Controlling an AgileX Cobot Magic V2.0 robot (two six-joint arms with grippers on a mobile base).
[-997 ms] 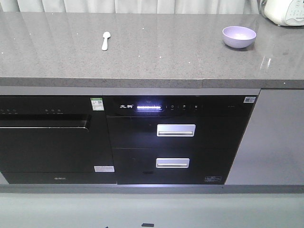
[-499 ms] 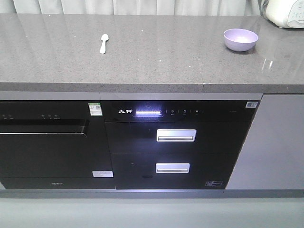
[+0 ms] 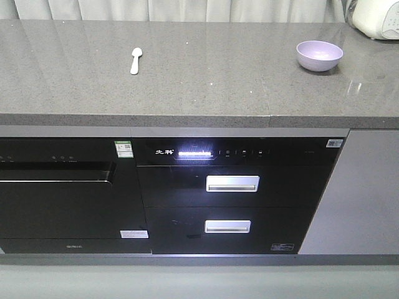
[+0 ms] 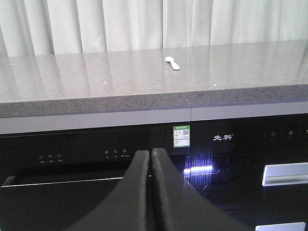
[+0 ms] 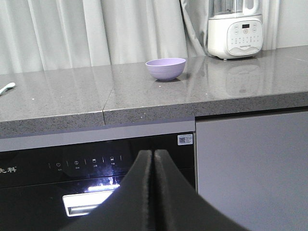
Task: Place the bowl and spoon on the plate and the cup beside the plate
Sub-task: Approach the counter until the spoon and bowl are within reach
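The spoon point(image 3: 135, 61) lies on the grey worktop point(image 3: 206, 81) toward the left. The bowl point(image 3: 319, 55) stands upright well apart from it on the right, near a white kitchen machine point(image 5: 235, 30) at the back corner. A curtain point(image 3: 187, 9) hangs behind, and black drawer fronts point(image 3: 237, 199) sit below the worktop edge. Compared with a second ago, the front view has shifted and the drawer fronts sit lower in frame. Spoon and bowl keep their places. The left tool point(image 4: 151, 159) and the right tool point(image 5: 154, 156) are both pressed together, holding nothing, in front of the drawers.
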